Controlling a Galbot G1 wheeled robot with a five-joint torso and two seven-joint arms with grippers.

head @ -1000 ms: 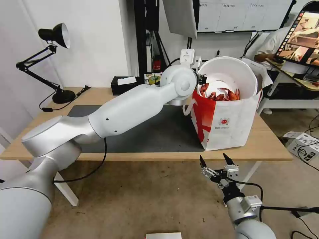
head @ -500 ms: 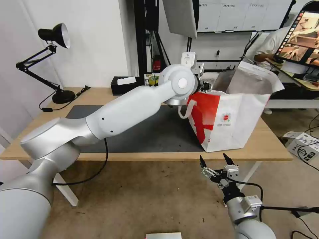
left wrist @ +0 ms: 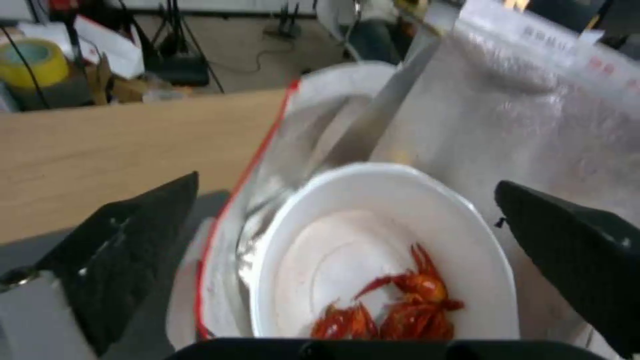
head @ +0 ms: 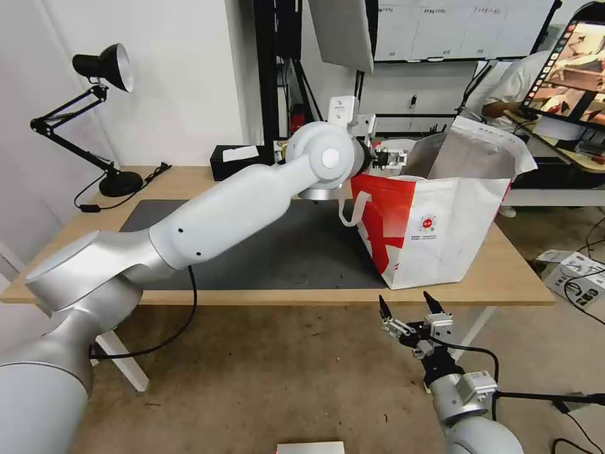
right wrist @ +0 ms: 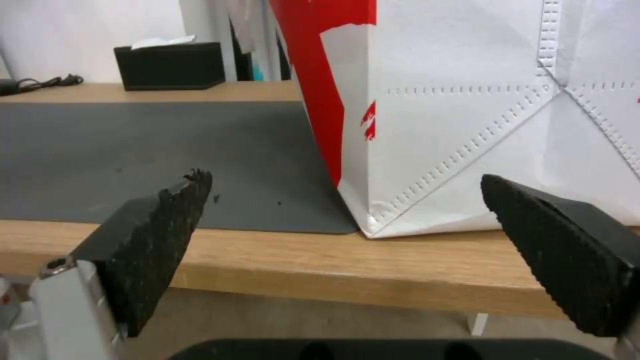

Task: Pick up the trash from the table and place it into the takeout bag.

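I see the bowl of shells [left wrist: 383,250] lying inside the takeout bag [head: 435,227]; left gripper [left wrist: 347,260] jaws wide above it, right gripper [head: 409,309] jaws wide, lower right; worktop [head: 189,180] shows no other trash.

White round bowl of red crayfish shells [left wrist: 373,250]: lying inside the white-and-red boxy takeout bag with silver foil lining [head: 441,233]; its lower rim is covered by the dark housing of the left gripper [left wrist: 347,250], and the bag's near wall conceals it in the head view. The left wrist view is blurred throughout. The bag's top and right side are cut off in the right wrist view. Any further contents of the bag cannot be told.
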